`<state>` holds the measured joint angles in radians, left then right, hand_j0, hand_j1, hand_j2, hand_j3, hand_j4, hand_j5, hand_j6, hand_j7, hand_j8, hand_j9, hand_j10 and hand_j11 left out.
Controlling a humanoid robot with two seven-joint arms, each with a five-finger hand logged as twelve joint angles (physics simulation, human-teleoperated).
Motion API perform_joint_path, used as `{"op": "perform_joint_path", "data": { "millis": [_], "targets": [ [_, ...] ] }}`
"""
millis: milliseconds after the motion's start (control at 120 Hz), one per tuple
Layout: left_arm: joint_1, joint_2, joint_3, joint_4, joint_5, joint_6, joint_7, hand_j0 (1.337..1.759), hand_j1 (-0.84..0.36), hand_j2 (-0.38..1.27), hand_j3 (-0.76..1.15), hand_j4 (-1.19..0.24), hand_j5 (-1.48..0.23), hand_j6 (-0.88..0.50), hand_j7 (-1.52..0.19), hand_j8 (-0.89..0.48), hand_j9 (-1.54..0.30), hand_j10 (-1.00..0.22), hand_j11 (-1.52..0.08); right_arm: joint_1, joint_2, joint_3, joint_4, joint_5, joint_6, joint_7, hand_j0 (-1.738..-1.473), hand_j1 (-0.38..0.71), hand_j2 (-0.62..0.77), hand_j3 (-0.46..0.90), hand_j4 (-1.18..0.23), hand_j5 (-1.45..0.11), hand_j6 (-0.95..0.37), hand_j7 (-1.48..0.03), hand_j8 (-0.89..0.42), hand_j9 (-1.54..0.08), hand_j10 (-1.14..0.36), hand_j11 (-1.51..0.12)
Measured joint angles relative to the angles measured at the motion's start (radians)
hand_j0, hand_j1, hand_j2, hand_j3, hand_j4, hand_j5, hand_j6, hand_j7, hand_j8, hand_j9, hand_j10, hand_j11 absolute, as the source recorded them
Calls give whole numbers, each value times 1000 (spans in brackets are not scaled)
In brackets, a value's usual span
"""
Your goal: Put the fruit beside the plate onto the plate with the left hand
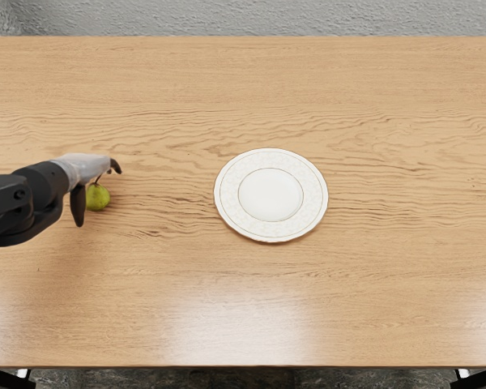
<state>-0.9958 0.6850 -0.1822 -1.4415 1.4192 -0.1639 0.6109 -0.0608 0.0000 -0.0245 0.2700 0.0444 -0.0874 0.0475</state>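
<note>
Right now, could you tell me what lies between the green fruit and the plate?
Nothing; the head view shows only bare wooden table between the green fruit and the plate.

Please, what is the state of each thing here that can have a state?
fruit: on the table, left of the plate, not on it
plate: flat on the table, nothing on it
left hand: at the fruit, partly over it; grip unclear
right hand: not in view

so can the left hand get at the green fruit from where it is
Probably yes: the left hand is right beside the green fruit, fingers spread, with nothing between them.
</note>
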Motion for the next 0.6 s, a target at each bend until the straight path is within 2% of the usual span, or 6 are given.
{"op": "perform_joint_path", "data": {
  "millis": [250, 600],
  "targets": [
    [14, 10, 1, -25, 1, 35, 0, 1658, 29, 58, 0, -275, -351, -276, -350, -276, -350, -274, -350, 0, 0, 0, 0, 0, 0, 0, -1658, -320, -5, 0, -24, -31, -24, -31, -24, -31, -24, -31],
    [16, 10, 2, -25, 2, 42, 0, 1658, -91, 78, 0, -374, -481, -375, -481, -375, -481, -374, -480, -2, 0, 0, 0, 0, 0, 0, -1658, -320, -5, 0, -24, -31, -24, -31, -24, -31, -24, -31]
  ]
}}
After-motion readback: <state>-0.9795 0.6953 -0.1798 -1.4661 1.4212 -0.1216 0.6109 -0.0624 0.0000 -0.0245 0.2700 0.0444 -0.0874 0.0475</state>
